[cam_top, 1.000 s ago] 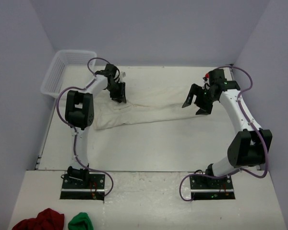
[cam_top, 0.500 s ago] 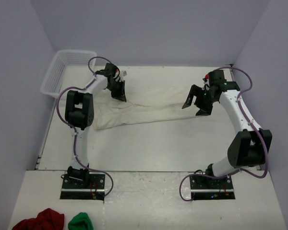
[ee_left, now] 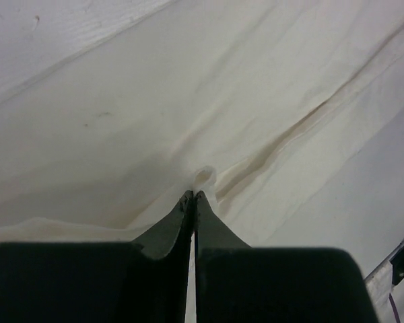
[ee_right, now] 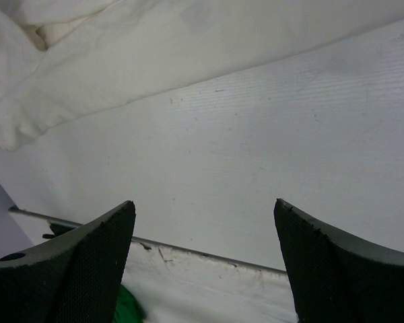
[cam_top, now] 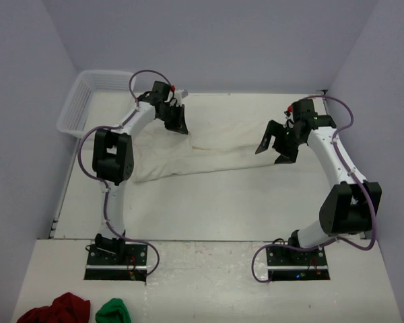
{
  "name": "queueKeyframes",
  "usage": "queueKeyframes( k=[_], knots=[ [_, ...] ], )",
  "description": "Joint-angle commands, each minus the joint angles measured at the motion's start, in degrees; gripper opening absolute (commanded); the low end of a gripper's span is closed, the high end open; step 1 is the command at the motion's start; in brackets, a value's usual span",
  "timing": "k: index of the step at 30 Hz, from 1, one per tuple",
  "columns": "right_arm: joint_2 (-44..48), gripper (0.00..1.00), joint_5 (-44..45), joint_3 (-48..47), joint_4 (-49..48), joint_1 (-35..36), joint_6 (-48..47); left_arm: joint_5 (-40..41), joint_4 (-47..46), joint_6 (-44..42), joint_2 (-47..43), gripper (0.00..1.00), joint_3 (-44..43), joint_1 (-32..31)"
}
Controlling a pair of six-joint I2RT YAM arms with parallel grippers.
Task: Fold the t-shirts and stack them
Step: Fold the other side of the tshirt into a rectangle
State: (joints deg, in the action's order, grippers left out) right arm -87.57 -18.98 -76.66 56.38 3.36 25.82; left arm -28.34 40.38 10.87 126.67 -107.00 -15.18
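One off-white t-shirt (cam_top: 209, 151) lies crumpled in a long band across the middle of the table. My left gripper (cam_top: 178, 123) is at its far left part, shut on a pinch of the fabric; the left wrist view shows the closed tips (ee_left: 194, 194) with the t-shirt (ee_left: 256, 101) puckered at them. My right gripper (cam_top: 272, 148) is open and empty at the shirt's right end. In the right wrist view (ee_right: 205, 205) it hangs over bare table, with the t-shirt (ee_right: 121, 47) across the top.
A white mesh basket (cam_top: 94, 94) stands at the far left corner. A dark red cloth bundle (cam_top: 54, 309) and a green cloth bundle (cam_top: 113, 311) lie on the near ledge at the left. The walls close in on three sides.
My left gripper has moved toward the back and a little right, drawing the shirt's fabric with it. The right arm has not moved.
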Motion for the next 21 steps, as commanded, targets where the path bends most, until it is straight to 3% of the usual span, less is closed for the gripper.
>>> queueKeyframes(
  k=[1,4,5,6,7,9,13,18,21],
  knots=[
    [2.3,0.85,0.8,-0.9,1.0,-0.1,-0.8,-1.9,-1.0,-1.6,3.5,0.05,-4.8,0.0],
    [2.5,0.85,1.1,-0.9,1.5,0.0,-1.0,-0.4,-0.3,-1.6,7.4,0.18,-7.6,0.0],
    [2.7,0.85,1.1,-0.7,1.5,-0.1,-1.0,0.6,-0.2,-1.6,7.9,0.27,-8.4,0.0],
    [2.7,0.85,0.9,-0.5,1.5,-0.1,-1.0,1.0,-1.1,-1.6,8.1,0.28,-8.2,0.0],
    [2.8,0.85,0.7,-0.1,1.5,-0.1,-1.0,3.0,-1.6,-1.5,8.0,0.4,-7.8,0.0],
    [3.0,0.85,0.4,0.5,0.9,0.0,-0.9,5.2,-2.0,-1.6,7.4,0.48,-7.6,0.1],
    [3.2,0.85,-0.2,1.6,0.0,0.1,-0.4,11.5,-8.9,-0.6,-0.2,0.53,-0.8,0.0],
    [3.3,0.85,-0.4,1.8,-1.1,0.5,-0.1,20.6,-21.6,0.1,-18.5,0.54,14.4,-0.4],
    [2.8,0.85,-0.3,1.4,-1.4,0.9,-0.2,25.2,-20.7,0.7,-24.4,0.54,17.2,-0.4]
  ],
)
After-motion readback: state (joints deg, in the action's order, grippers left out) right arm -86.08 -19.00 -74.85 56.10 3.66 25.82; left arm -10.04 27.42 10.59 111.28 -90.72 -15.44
